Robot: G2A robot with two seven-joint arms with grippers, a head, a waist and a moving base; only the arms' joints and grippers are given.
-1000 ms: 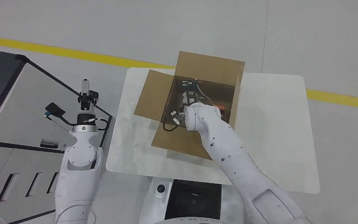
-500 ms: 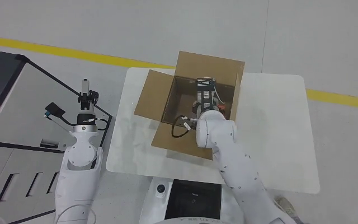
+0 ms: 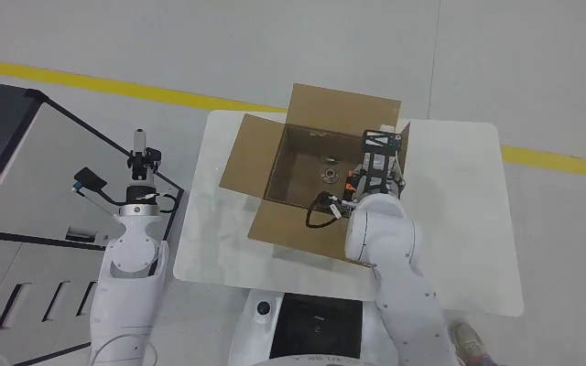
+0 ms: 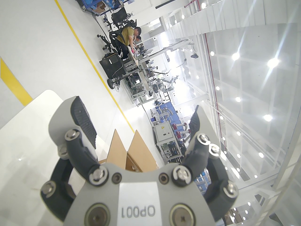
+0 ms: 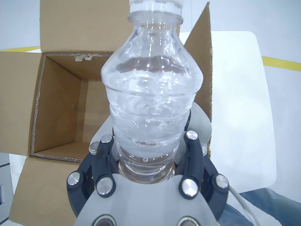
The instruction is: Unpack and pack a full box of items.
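Two fingers (image 5: 202,121) of the right gripper (image 5: 150,139) clamp a water bottle (image 5: 150,88) low on its body (cap far beyond the tips); squeeze firmly and lift clear of the box (image 5: 204,71) wall beside them.

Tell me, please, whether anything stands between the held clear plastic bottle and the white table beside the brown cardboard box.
Only the box's upright flap, between the bottle in the right gripper and the table.
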